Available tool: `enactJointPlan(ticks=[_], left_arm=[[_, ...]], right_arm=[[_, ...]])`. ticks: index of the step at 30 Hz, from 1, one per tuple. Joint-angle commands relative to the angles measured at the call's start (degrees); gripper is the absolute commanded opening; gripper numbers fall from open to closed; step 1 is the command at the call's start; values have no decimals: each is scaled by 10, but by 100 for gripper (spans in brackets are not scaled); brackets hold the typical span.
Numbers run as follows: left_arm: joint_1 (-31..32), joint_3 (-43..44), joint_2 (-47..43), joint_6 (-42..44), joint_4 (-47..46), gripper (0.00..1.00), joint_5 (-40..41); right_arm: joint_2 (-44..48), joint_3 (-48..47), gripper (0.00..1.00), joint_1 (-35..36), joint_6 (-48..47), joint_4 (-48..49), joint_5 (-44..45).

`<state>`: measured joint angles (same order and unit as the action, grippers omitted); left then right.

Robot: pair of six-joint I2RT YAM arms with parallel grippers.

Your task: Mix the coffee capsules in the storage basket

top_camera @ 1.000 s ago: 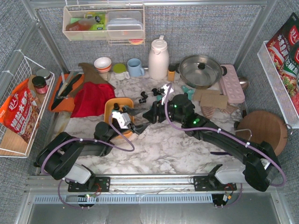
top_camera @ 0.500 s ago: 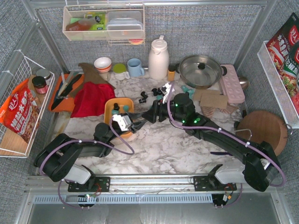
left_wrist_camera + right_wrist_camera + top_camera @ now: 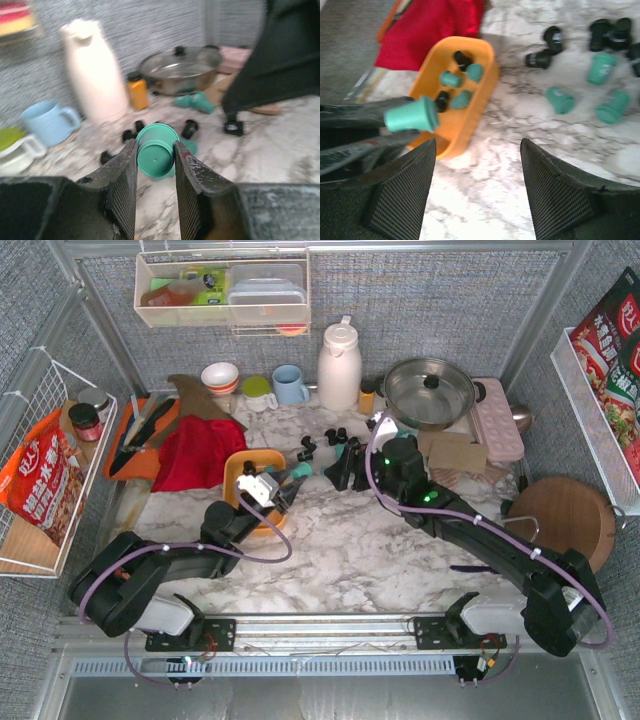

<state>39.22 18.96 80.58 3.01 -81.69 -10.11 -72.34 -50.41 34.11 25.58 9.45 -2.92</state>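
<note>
Left hand (image 3: 155, 153) is clamped on a teal capsule (image 3: 156, 157), held clear of the surface (image 3: 490, 200). The basket (image 3: 470, 131) sits just beneath and beside it, with a few capsules inside. Right hand (image 3: 476, 150) hangs apart and empty, with loose capsules (image 3: 560, 99) ahead. This looks like the carrying step. The next move calls for centring over the basket, then letting go.

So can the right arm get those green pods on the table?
Probably yes: its end effector is open and empty, and the green pods lie uncovered on the table ahead of it.
</note>
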Motion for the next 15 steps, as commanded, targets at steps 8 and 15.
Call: enactJointPlan(ticks=[8,15], left_arm=[[-55,67,22,-136,258,39,353],[-96,87,56,-218,312,61,371]], right_arm=[[-182,-111,71,-11,-172,-78,131],[-316,-216,74,-12,-61,-112,177]])
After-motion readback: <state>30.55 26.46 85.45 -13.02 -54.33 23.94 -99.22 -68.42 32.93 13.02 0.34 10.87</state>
